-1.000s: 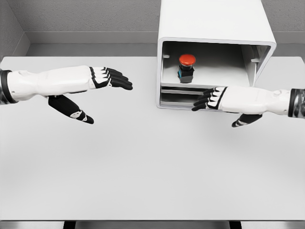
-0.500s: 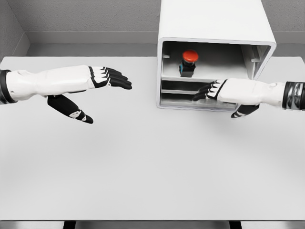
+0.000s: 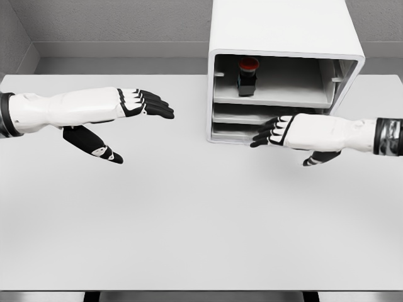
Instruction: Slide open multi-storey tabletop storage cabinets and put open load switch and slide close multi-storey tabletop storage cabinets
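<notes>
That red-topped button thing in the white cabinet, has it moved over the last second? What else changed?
Yes. The red-topped switch and its tray slid deeper into the cabinet. The right hand, open and holding nothing, pushed in at the front, then drew back slightly. The left hand stayed put.

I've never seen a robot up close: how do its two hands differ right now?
The left hand hovers over bare table, far from the cabinet; the right hand is at the cabinet's lower front. The left hand points right, the right hand points left. Both have open, outstretched black fingers and hold nothing.
</notes>
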